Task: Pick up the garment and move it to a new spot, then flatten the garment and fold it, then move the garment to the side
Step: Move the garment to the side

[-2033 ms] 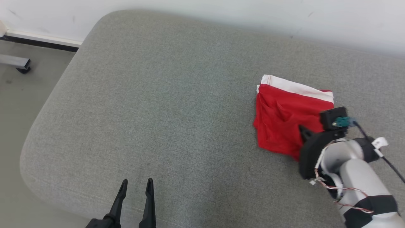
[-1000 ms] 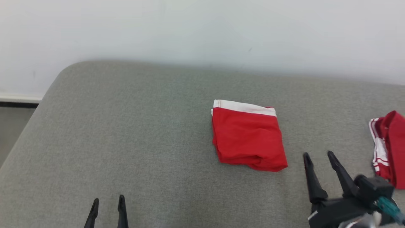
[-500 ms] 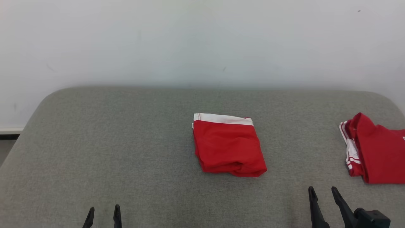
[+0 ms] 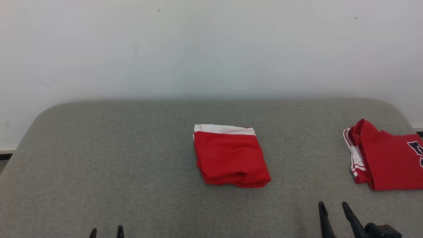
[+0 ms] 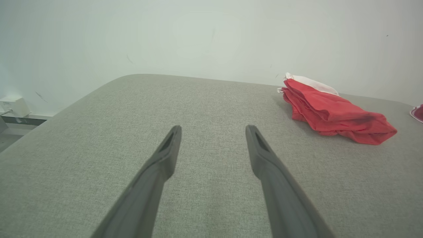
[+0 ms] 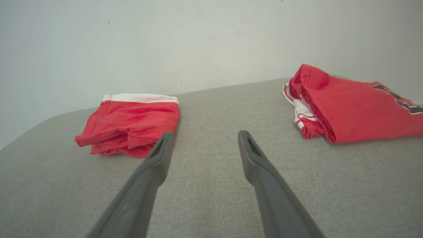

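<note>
The garment (image 4: 230, 157) is a red piece with a white waistband, folded into a small square in the middle of the grey cushion (image 4: 132, 165). It also shows in the left wrist view as the garment (image 5: 333, 110) at the right, and in the right wrist view as the garment (image 6: 132, 122) at the left. My left gripper (image 4: 106, 230) stands open at the lower left, empty, well short of it. My right gripper (image 4: 332, 205) stands open at the lower right, empty. Each wrist view shows its own gripper (image 5: 213, 130) (image 6: 205, 135) with fingers spread over bare cushion.
A second folded red garment (image 4: 383, 158) with white stripes and dark print lies at the cushion's right end, also seen in the right wrist view (image 6: 350, 102). A pale wall (image 4: 211, 49) rises behind the cushion. The cushion's rounded left corner drops to the floor.
The head camera has tilted up and swung, so the whole picture shifted. My right gripper let go of the garment and drew back toward me; both grippers now sit lower in view.
</note>
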